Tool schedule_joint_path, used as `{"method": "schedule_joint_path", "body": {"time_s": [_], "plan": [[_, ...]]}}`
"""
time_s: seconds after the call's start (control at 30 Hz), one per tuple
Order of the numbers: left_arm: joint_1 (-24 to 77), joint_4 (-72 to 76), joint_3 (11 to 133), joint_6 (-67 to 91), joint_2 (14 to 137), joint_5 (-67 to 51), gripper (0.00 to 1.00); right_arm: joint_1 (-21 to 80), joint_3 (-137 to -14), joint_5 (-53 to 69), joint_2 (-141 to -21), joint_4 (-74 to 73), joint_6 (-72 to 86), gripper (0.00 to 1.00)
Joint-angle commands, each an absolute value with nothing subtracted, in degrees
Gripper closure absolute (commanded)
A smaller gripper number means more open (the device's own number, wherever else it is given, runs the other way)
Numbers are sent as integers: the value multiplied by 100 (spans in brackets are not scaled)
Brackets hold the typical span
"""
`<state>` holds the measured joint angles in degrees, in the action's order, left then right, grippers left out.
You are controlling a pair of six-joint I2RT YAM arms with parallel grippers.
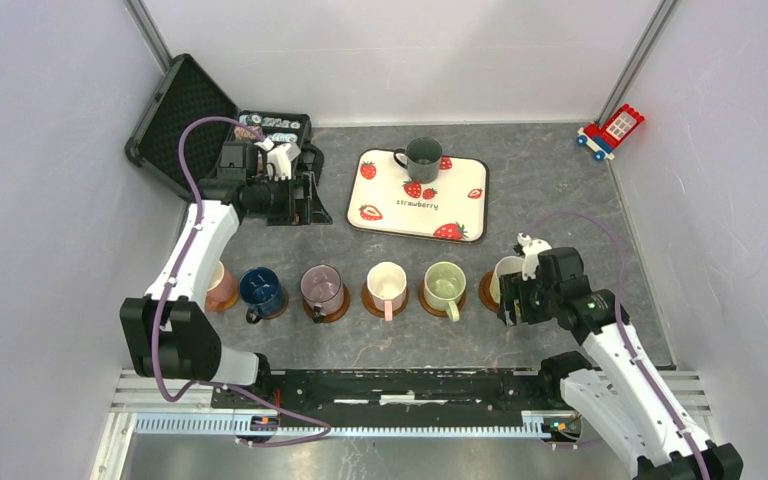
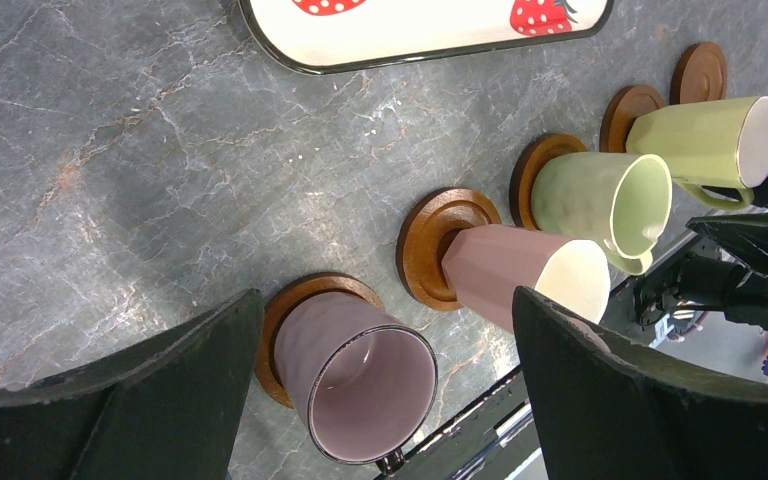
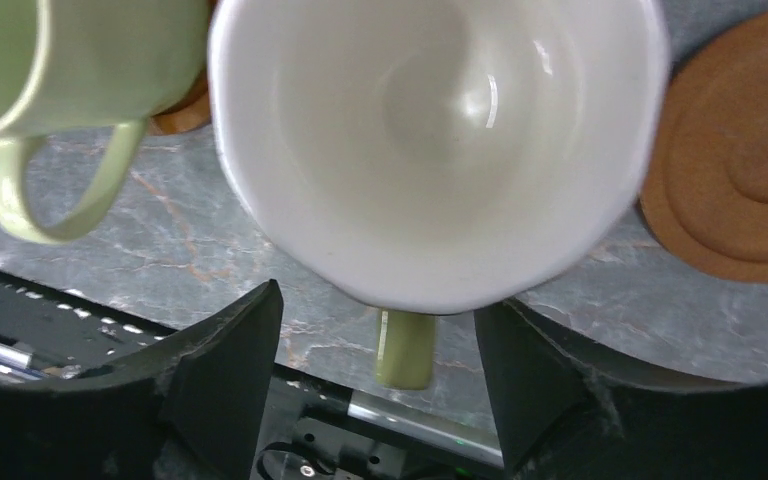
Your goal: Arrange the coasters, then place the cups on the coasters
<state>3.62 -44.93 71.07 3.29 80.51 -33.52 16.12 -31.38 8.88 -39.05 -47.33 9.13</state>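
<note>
The right tool (image 3: pixel 378 305) is hanging low over the near right part of the grey marbled worktop (image 1: pixel 560 180). Its two dark fingers (image 3: pixel 225 375) are standing spread on either side of the handle of the yellow-green mug (image 3: pixel 440 140) and touching neither side of it, so nothing is being pinched. That mug is sitting upright on a coaster (image 2: pixel 617 108) at the right end of the near row, its handle pointing toward the near edge, and just to its right a bare coaster (image 3: pixel 750 170) is lying flat. Running left along the row, the light green mug (image 1: pixel 444 283), the cream-and-pink mug (image 1: pixel 387 284), the mauve mug (image 1: pixel 322 287) and the navy mug (image 1: pixel 260 289) are each resting on a brown wooden disc. The pink mug (image 1: pixel 222 288) at the left end is being partly hidden by the left arm. The dark grey-green mug (image 1: pixel 423 158) is standing upright at the far edge of the strawberry-print tray (image 1: pixel 380 215), well apart from the row. The left tool (image 2: pixel 390 300) is hovering above the worktop just left of the tray, beside an open black case (image 1: pixel 175 110) at the far left, its fingers spread wide and holding nothing. A small toy of red, white and blue blocks (image 1: pixel 612 130) is lying at the far right
</note>
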Motion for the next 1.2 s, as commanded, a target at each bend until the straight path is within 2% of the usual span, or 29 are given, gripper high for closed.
{"method": "schedule_joint_path", "body": {"time_s": [0.0,0.07,0.23,0.33,0.43,0.67,0.8,0.93,1.17], "plan": [[364,-4463,7214,502,8153,-3419,0,1578,-3663,160,-4109,-5042,895,19],[367,-4465,7233,485,8189,-3435,0,1503,-3819,107,-4207,-5078,895,14],[367,-4453,7292,415,8298,-3456,0,1392,-4356,353,-4288,-4931,646,11],[364,-4465,7414,330,8398,-3489,0,1385,-4834,504,-4468,-4680,341,2],[376,-4558,7740,57,8584,-3567,0,1390,-5480,479,-4970,-4191,-98,2],[621,-5684,9952,-1964,10180,-3554,0,1389,-6825,1060,-6593,-3195,-948,2],[1044,-6791,12368,-3266,11895,-3223,0,1297,-7557,1481,-7583,-3102,-1224,2],[1437,-6756,14267,-4054,13172,-2706,0,1041,-8063,2133,-8307,-3131,-1358,2],[1990,-4861,13972,-5104,13795,-2283,0,518,-8639,2786,-9196,-3438,-1164,2]]}}
